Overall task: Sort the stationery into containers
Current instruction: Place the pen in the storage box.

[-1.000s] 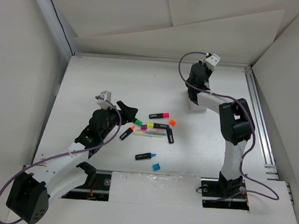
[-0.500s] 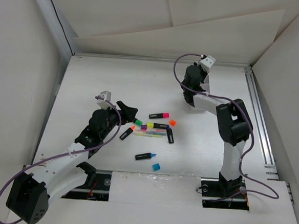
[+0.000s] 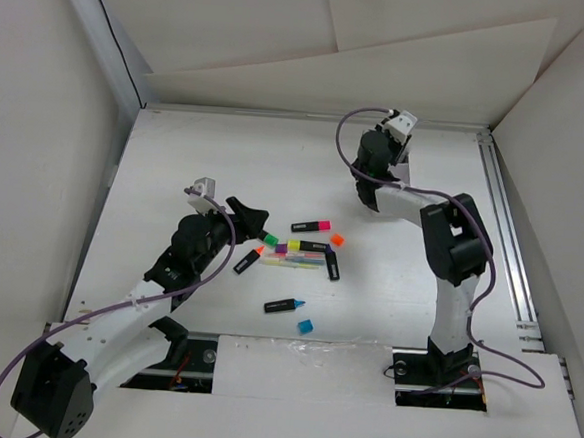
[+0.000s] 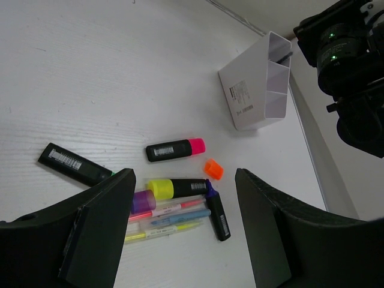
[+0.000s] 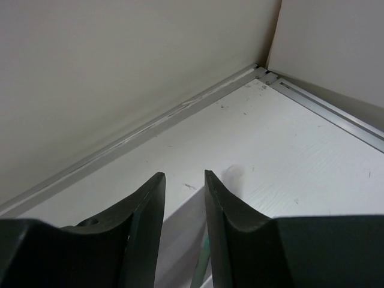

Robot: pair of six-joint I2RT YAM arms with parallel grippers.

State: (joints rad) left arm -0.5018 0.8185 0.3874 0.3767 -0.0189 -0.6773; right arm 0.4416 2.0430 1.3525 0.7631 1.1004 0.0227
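My left gripper (image 4: 184, 174) hangs open and empty above the loose stationery. Below it lie a pink-capped highlighter (image 4: 174, 149), a yellow-capped one (image 4: 178, 188), a loose orange cap (image 4: 213, 168), a purple-tipped highlighter (image 4: 218, 214), thin pens (image 4: 168, 217) and a green-capped highlighter (image 4: 73, 164). The white divided container (image 4: 257, 84) stands at the back right. My right gripper (image 5: 183, 175) is over it, jaws apart with nothing between the tips. Low between the fingers, a greenish thing (image 5: 202, 264) shows against a white wall.
A blue-tipped highlighter (image 3: 284, 305) and a loose blue cap (image 3: 306, 326) lie nearer the arm bases. White walls close the table at the back and both sides. A metal rail (image 3: 506, 244) runs along the right edge.
My right gripper has shifted left and slightly to the front by the container, and its jaws have parted. The left arm has not moved.
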